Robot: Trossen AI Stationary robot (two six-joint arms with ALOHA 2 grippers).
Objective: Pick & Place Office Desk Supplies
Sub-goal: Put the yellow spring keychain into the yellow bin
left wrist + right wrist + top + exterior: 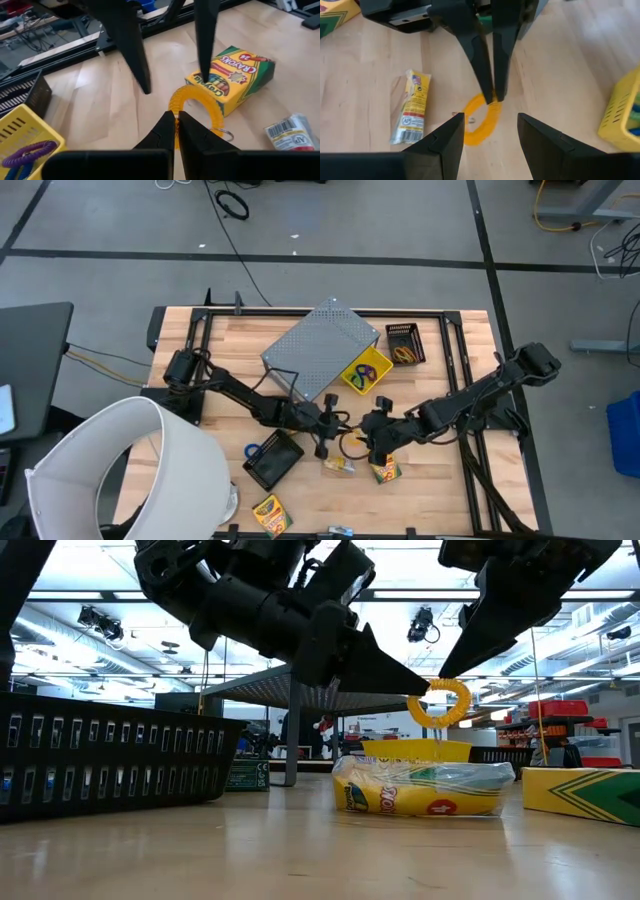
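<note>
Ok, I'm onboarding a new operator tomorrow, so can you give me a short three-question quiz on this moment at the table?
1. True or false: the left end effector is shut on the orange coiled elastic loop.
2. Are the right end effector fingers open or shut?
3. What lies on the wooden table beside the loop in the right wrist view: A) clear plastic crayon packet, B) scissors, C) stapler?

Key: 1 true; 2 open; 3 A.
</note>
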